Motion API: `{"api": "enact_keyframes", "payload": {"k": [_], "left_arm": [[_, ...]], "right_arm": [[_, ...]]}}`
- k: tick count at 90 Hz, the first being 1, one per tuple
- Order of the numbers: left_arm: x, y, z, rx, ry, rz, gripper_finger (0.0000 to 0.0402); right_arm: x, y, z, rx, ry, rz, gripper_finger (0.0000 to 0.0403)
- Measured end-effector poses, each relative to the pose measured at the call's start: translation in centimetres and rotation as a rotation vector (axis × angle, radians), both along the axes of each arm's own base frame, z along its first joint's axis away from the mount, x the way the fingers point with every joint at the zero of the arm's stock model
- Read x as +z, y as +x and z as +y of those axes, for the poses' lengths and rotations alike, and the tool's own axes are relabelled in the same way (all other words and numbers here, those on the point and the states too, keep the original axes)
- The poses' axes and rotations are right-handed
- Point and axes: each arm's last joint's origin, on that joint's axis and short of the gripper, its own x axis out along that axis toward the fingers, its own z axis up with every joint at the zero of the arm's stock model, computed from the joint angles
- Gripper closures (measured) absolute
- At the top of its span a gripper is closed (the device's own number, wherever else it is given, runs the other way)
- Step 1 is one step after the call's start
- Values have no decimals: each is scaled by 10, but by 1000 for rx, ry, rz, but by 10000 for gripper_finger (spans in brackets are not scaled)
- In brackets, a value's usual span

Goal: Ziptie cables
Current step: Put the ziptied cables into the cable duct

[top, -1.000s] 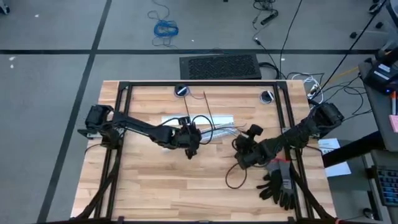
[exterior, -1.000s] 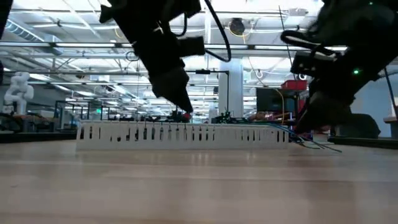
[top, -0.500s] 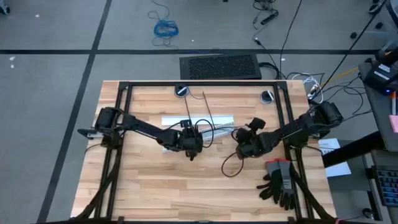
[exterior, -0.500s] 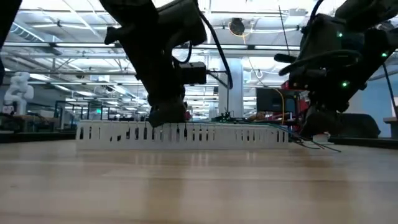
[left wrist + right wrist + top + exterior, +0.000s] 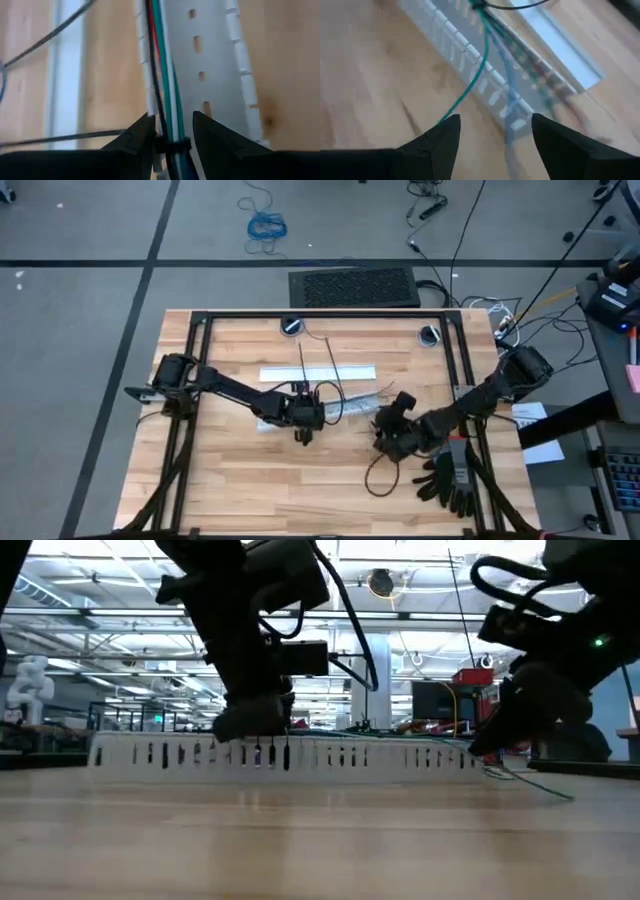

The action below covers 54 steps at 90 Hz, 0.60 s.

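Note:
The cables (image 5: 162,65), a bundle of thin black, red, green and white wires, lie along a white slotted strip (image 5: 215,60) near the table's middle (image 5: 350,402). Two thin dark ziptie bands wrap the bundle. My left gripper (image 5: 173,116) stands over the strip's left part (image 5: 305,425), shut on the bundle. The zipties' loose tails lie across a second white strip (image 5: 318,373) farther back. My right gripper (image 5: 495,117) hangs open at the strip's right end (image 5: 384,433), where a loose green wire (image 5: 465,95) trails out between its fingers. My left gripper pinches the wire bundle between its two fingers (image 5: 145,131), right at one dark ziptie band (image 5: 175,145). The fingers come from above, slanting down, one on each side of the bundle. The bundle stays low, lying in the white slotted strip.
A pair of black gloves (image 5: 450,475) lies at the table's near right corner. A black cable loop (image 5: 380,470) hangs from my right arm onto the wood. A black frame (image 5: 320,313) borders the table's far and side edges.
My left gripper has gone down and toward the table's near edge. The slotted strip with the cables has slid that way with it. My right gripper went toward the far edge, then back toward the near edge.

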Motion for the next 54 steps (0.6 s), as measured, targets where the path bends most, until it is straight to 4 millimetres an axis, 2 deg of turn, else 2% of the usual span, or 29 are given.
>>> {"api": "enact_keyframes", "payload": {"k": [12, 20, 40, 46, 54], "left_arm": [[0, -1, -4, -17, -2, 8, 274], [0, -2, -6, -26, -1, 19, 274], [-1, -3, -8, -64, -24, 38, 274], [-1, -3, -9, -72, -27, 40, 274], [-1, -3, -9, -71, -30, 40, 274]], "right_arm": [[-7, 0, 4, -27, 31, -17, 165], [-2, 2, 15, -12, 51, -59, 165], [33, 23, 69, 105, 90, -239, 168], [29, 30, 78, 117, 60, -222, 173], [11, 44, 80, 97, 13, -162, 179]]}}
